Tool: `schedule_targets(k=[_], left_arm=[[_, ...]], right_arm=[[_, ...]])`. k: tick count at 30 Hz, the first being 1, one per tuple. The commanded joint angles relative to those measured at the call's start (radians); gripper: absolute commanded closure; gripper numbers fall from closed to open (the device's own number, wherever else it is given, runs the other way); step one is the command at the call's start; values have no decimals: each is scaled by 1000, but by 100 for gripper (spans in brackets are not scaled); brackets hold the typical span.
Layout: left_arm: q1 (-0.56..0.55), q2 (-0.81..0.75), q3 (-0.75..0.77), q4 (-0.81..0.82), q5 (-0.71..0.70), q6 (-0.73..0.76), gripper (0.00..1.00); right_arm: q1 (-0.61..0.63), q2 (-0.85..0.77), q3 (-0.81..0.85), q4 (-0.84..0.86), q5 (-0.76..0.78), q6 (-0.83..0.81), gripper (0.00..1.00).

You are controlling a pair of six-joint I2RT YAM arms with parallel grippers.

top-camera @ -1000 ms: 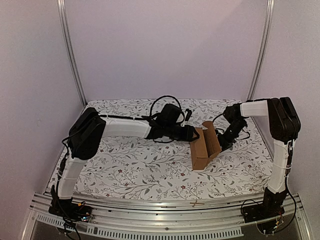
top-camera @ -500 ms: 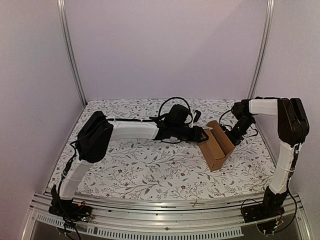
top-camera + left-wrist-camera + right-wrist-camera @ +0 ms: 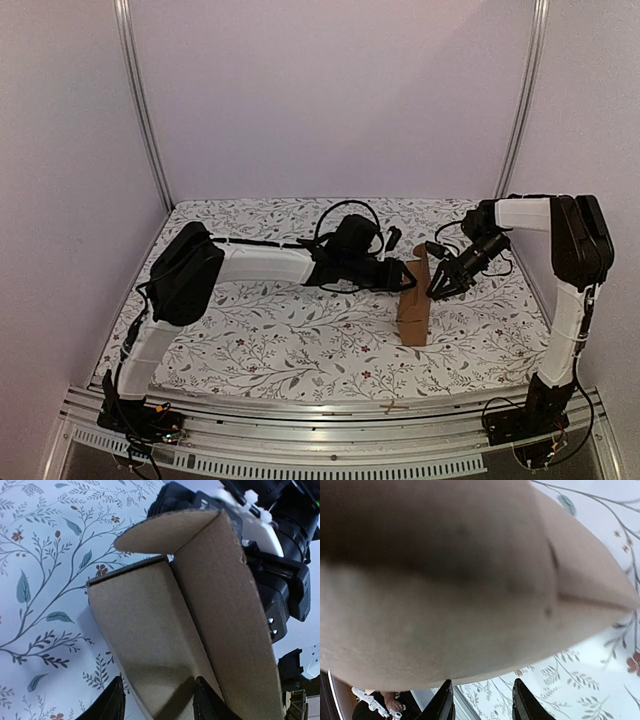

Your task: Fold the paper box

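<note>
The paper box [image 3: 412,312] is plain brown cardboard, standing on edge right of the table's middle with a flap raised at its top. In the left wrist view the paper box [image 3: 150,625] fills the middle of the frame, its rounded flap [image 3: 165,532] folded out above. My left gripper [image 3: 407,276] is at its left side, and its fingers [image 3: 118,700] straddle the box body, shut on it. My right gripper [image 3: 438,284] hovers just right of the box, open. In its own view the right gripper [image 3: 482,681] has only tablecloth between the fingers, with the blurred paper box [image 3: 450,580] close above.
A floral tablecloth [image 3: 280,340] covers the table. White walls and two metal posts [image 3: 140,110] enclose it. An aluminium rail [image 3: 330,410] runs along the near edge. Black cables [image 3: 345,205] loop over the left wrist. The right arm's wrist [image 3: 272,555] sits to the right of the box.
The box has shifted right and turned from lying slanted to standing on edge. My left gripper followed it. My right gripper opened wider and came off the box, close beside it.
</note>
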Motion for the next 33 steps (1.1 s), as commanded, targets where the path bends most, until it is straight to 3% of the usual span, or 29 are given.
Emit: schedule_targets(k=[1, 5, 18, 24, 33], left_arm=[[-5, -118, -137, 24, -18, 32, 53], [10, -199, -271, 36, -32, 32, 53], [57, -458, -658, 154, -48, -24, 53], [58, -495, -670, 147, -53, -23, 53], [37, -444, -610, 120, -53, -25, 53]], right_arm=[[92, 88, 70, -21, -162, -9, 63], [186, 172, 153, -16, -175, 23, 63], [330, 343, 409, 57, -200, 149, 63], [306, 335, 368, 62, -155, 148, 63], [181, 194, 216, 63, -61, 104, 61]])
